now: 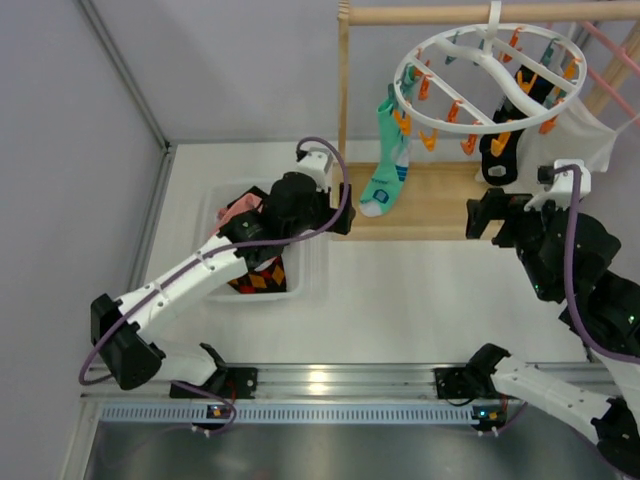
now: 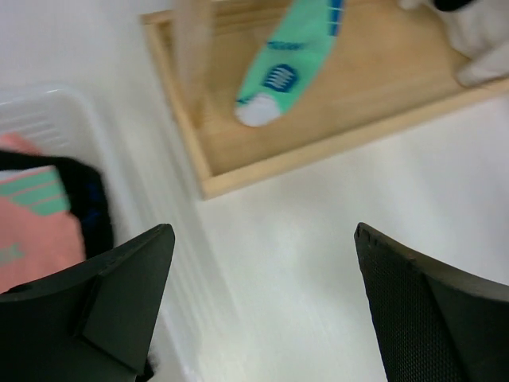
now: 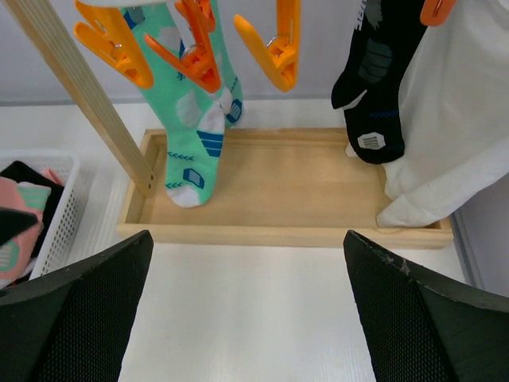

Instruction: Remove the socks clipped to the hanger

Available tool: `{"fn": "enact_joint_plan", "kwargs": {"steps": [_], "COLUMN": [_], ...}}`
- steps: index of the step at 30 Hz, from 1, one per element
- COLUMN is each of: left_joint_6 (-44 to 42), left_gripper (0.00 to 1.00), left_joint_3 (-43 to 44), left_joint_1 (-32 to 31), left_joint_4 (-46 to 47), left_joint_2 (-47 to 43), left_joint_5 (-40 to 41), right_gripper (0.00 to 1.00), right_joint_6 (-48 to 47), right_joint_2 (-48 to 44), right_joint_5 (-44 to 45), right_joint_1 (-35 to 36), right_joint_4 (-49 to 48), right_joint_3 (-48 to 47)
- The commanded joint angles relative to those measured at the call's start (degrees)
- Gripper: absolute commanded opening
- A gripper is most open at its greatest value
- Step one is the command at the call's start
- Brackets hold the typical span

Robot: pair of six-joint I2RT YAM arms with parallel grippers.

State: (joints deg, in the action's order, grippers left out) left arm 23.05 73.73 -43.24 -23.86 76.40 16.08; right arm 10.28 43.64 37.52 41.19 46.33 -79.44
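The white ring hanger (image 1: 490,70) hangs from the wooden rail with orange and teal pegs (image 3: 191,48). A mint-teal sock (image 1: 385,170) (image 3: 195,135) (image 2: 290,64) is clipped at its left side and a black sock (image 1: 497,155) (image 3: 374,79) at its right side. A pink sock (image 1: 240,208) (image 2: 32,231) lies in the white basket (image 1: 300,275). My left gripper (image 1: 338,212) (image 2: 262,239) is open and empty, low over the table between the basket and the wooden base. My right gripper (image 1: 480,215) (image 3: 246,247) is open and empty in front of the base, below the black sock.
The wooden stand's tray base (image 1: 430,205) (image 3: 286,191) and upright post (image 3: 87,87) stand behind the grippers. A large white cloth (image 3: 453,119) hangs at the right beside the black sock. A black sock with orange diamonds (image 1: 262,278) lies in the basket. A pink hanger (image 1: 610,50) is at the far right.
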Motion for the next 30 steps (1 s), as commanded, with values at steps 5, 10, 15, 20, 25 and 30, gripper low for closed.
{"fn": "enact_joint_plan", "kwargs": {"steps": [5,10,15,20,25,30], "left_joint_6": [-9.42,-11.62,-15.75,-20.66,-22.08,-24.54], "left_gripper": [0.98,0.98,0.98,0.98,0.98,0.99], "left_joint_3": [-2.27,-0.35,3.42,9.84,14.50,17.93], "left_joint_1": [-3.69,-3.69,-3.51,-3.34,-1.68,-0.09], "left_joint_4": [26.88,35.18,42.21,42.49,42.49,42.49], "left_joint_2": [5.59,15.06,22.82,32.29,38.02,42.24], "left_joint_5": [-14.92,-15.81,-14.85,-9.15,-4.14,-2.19], "right_gripper": [0.99,0.99,0.99,0.99,1.00,0.99], "right_joint_6": [0.88,0.35,0.09,-2.62,-3.52,-3.78], "right_joint_2": [-8.02,-13.92,-17.18,-19.20,-22.01,-22.90], "right_joint_5": [-11.37,-20.27,-23.10,-26.35,-29.34,-31.62], "right_joint_1": [-0.58,-0.58,-0.50,-0.50,-0.50,-0.50], "right_joint_4": [-7.82,-12.39,-12.93,-13.01,-14.59,-15.48], "right_joint_3": [7.00,11.14,12.20,13.34,14.75,15.63]}}
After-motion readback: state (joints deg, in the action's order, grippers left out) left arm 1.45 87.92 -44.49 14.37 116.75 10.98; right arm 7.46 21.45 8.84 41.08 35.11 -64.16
